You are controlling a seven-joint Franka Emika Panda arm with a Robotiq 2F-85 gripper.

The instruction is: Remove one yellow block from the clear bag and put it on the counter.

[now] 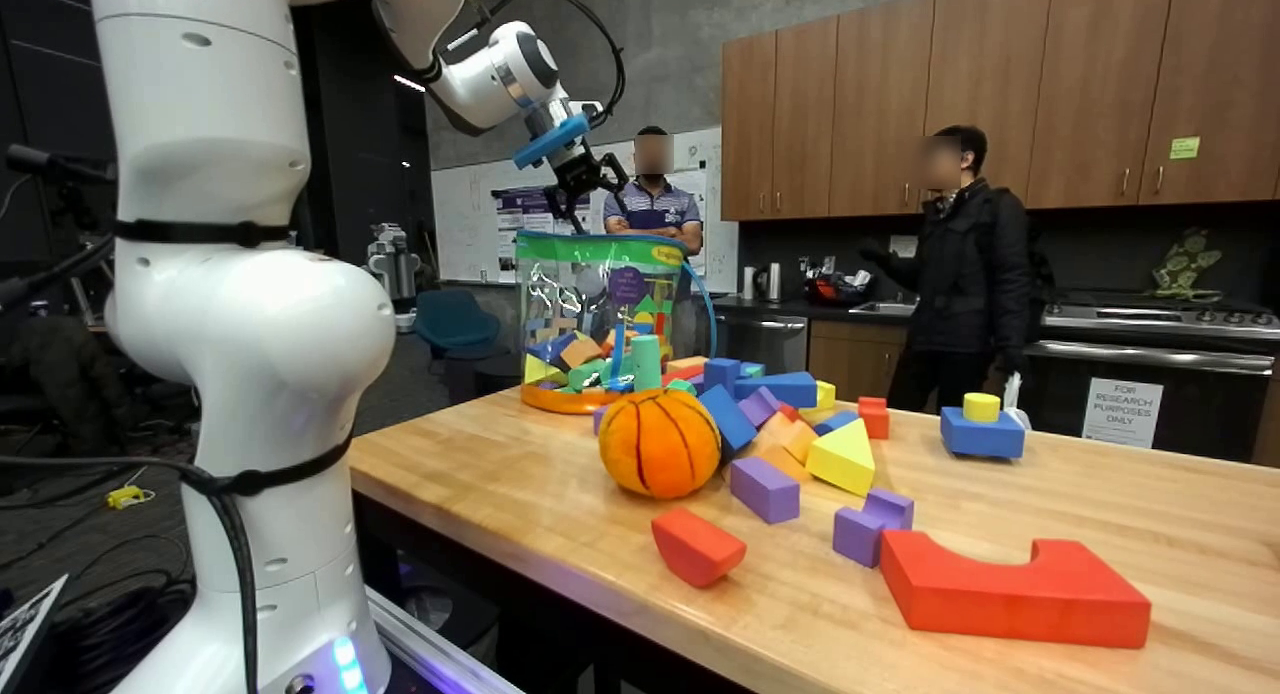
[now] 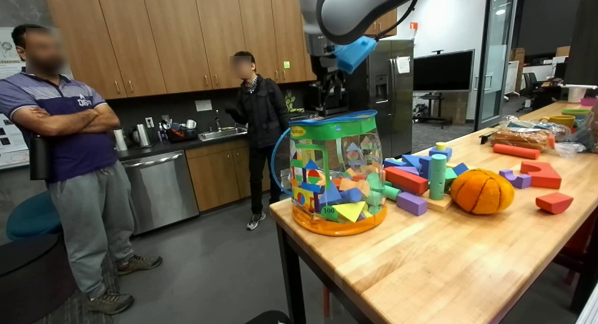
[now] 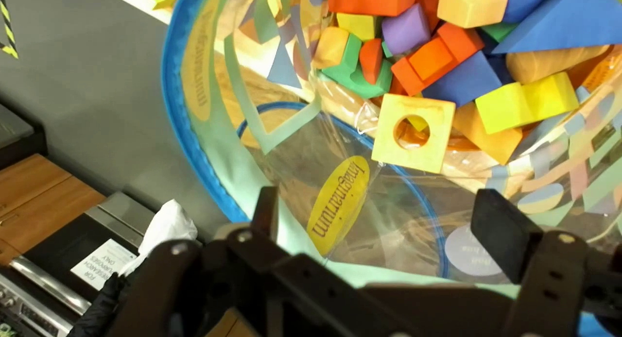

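The clear bag [image 1: 600,257] stands upright at the end of the wooden counter [image 1: 480,464]; its green band [image 2: 334,133] and open top show in both exterior views. Mixed blocks fill its bottom. In the wrist view, inside the bag's blue rim [image 3: 176,111], I see a yellow block [image 3: 527,103], a smaller yellow block [image 3: 358,26] and a pale yellow square block with a hole [image 3: 437,133]. A yellow triangle [image 2: 350,211] shows through the wall. My gripper [image 3: 376,215] is open and empty, pointing down at the bag's mouth, above the blocks; it shows in an exterior view [image 1: 598,214].
An orange ball [image 1: 660,444] and a heap of loose blocks lie beside the bag, including a yellow wedge [image 1: 845,458] and a red arch [image 1: 1010,594]. The bag's blue handle [image 2: 275,163] hangs beyond the counter's edge. Two people [image 2: 70,123] [image 2: 259,114] stand behind the counter.
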